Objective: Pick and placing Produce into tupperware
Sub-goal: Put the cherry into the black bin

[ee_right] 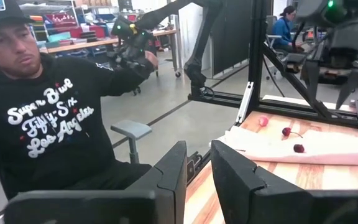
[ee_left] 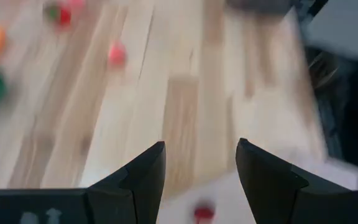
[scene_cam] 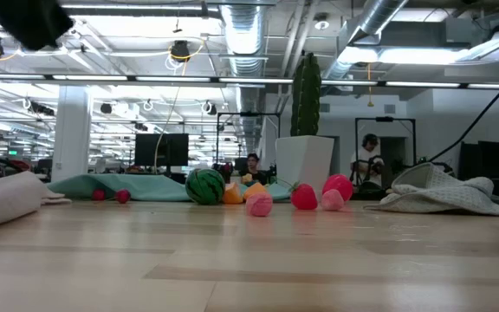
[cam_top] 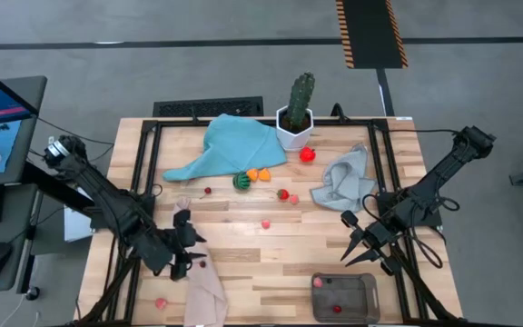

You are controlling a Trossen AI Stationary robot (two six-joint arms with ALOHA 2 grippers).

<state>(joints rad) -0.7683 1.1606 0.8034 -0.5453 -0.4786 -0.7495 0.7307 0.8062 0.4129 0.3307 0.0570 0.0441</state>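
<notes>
Counter (cam_top: 271, 259) first, since it carries everything: pale wood planks, and your two arms sit low at either side of it. Next down in size, the tupperware (cam_top: 344, 297) lies flat just beside your right gripper (cam_top: 363, 238), on the near-edge side of it, with one small pink piece and one small red piece already inside. It looks like thin dark grey plastic, so I'd expect it to skid if you bump it; drop pieces in from above and don't push on the rim.

Your left gripper (ee_left: 201, 163) has its fingers spread apart over the pinkish cloth (cam_top: 203, 289), with nothing between them. A tiny red piece (ee_left: 204, 213) lies on the cloth right under it. Your right gripper's fingers stand slightly apart too, also empty, pointing off the counter's edge toward a seated person.

Now the produce (cam_top: 263, 186): most of it is scattered well ahead of both grippers, near the middle of the counter, by the teal cloth (cam_top: 230, 145). The green striped ball (scene_cam: 204, 185) is the biggest, with orange bits (scene_cam: 233, 193) touching it and pink and red ones (scene_cam: 304, 197) just beside.

These read as light, hard little toys, round and likely to roll or squirt out sideways. Close across the widest middle, squarely, and gently.
</notes>
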